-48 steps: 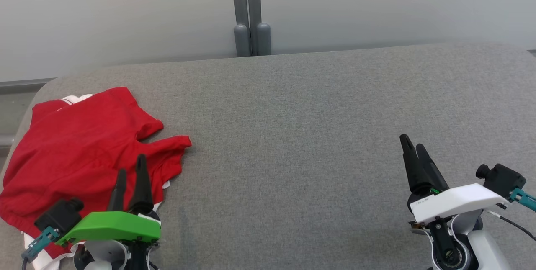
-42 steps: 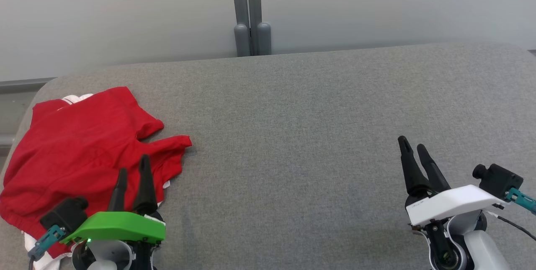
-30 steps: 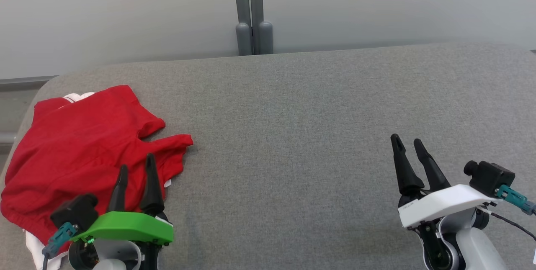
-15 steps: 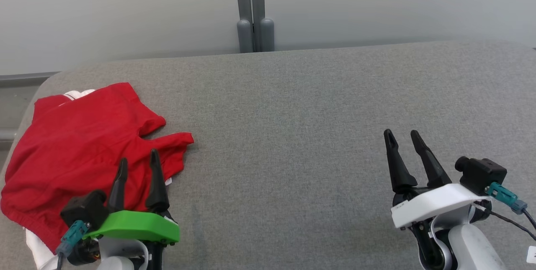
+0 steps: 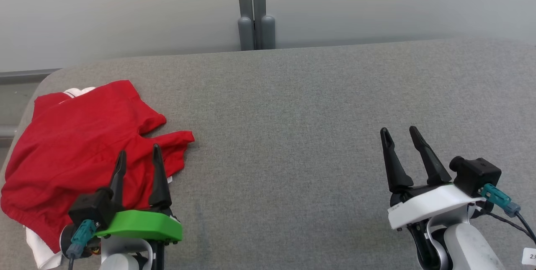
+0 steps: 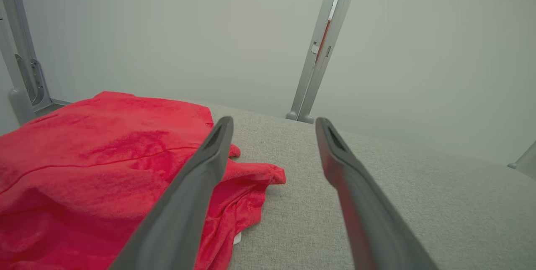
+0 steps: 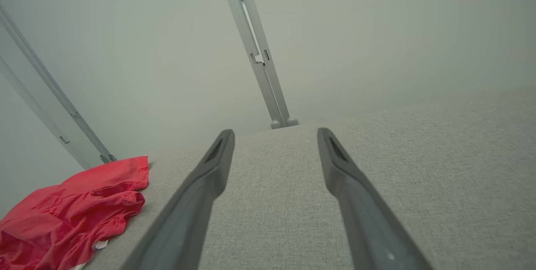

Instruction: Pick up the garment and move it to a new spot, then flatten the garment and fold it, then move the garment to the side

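Grey fabric tabletop [image 5: 293,115] meets a pale wall [image 5: 104,10], with a grey metal post [image 5: 255,10] at its far edge. A crumpled red garment [image 5: 75,144] with white trim lies at the left end. The left gripper [image 5: 139,150] hovers over its near edge, fingers spread. The right gripper [image 5: 398,130], also spread, is over bare fabric, well apart. A white tag [image 5: 529,256] is cut off and unreadable.

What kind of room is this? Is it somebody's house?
Probably a robot test room, not a house: a wide grey fabric-covered table, plain pale wall panels joined by a grey metal post, and a crumpled red garment lying at the table's left end.
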